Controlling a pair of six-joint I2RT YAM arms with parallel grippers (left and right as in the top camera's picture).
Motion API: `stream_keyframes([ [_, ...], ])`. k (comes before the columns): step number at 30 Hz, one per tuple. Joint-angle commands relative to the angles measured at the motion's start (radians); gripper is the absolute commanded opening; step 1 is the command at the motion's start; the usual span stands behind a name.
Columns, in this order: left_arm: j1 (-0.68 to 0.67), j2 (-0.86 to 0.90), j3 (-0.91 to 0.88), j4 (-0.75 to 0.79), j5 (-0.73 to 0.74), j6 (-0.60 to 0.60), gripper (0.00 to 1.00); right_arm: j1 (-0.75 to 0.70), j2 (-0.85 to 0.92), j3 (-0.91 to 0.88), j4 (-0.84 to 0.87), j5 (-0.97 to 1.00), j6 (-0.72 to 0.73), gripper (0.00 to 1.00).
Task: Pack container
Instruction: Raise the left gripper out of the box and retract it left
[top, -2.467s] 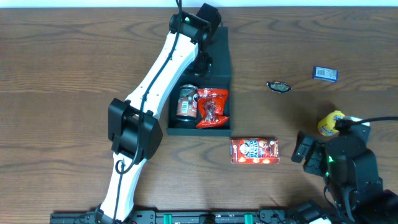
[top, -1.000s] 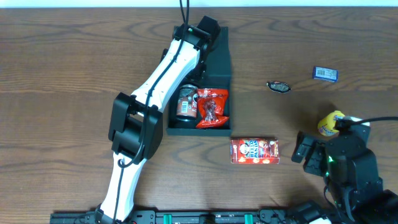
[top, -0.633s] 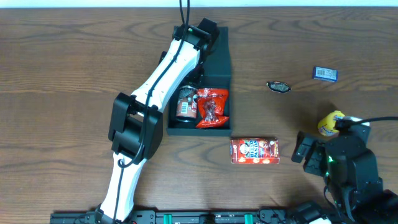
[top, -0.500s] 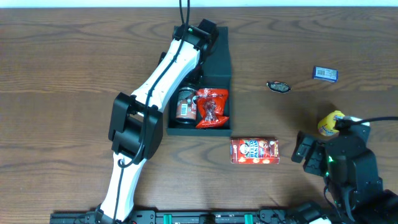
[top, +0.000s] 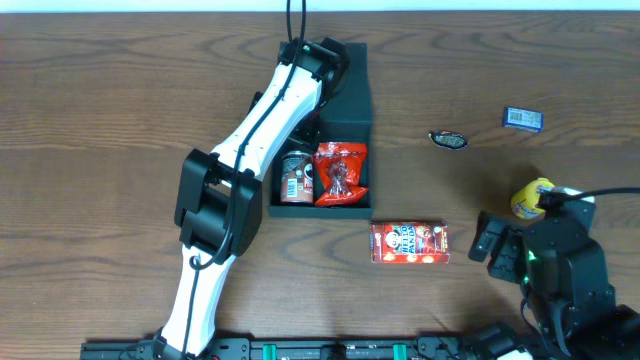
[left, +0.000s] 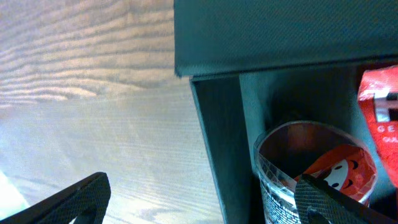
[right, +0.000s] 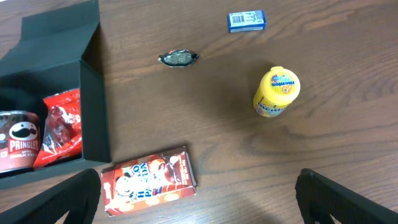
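Brown wood-grain table (top: 120, 100) lay under everything. The dark teal-green square cardboard container (top: 352, 100) sat directly beneath the left claw (left: 202, 196), its hinged lid folded back beyond the claw, leaving the tray open for loading. That claw was spread wide and empty, one finger outside the container's side wall, the other over the short red-and-black Pringles can (left: 314, 165), probably to seat it in the corner. The right claw (right: 200, 205), also spread and empty, hovered high up to the right of the red rectangular snack carton (right: 148, 174), likely the next item.
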Motion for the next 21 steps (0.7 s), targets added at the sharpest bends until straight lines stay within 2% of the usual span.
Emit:
stream_keyframes([
  [1,-0.009,0.004,-0.008,-0.021,-0.018,-0.021,0.95,0.008,0.001,0.000,-0.001,0.017,0.006,0.99],
  [21,-0.031,-0.006,-0.007,-0.090,-0.026,-0.062,0.95,0.008,0.001,0.000,-0.001,0.018,0.005,0.99],
])
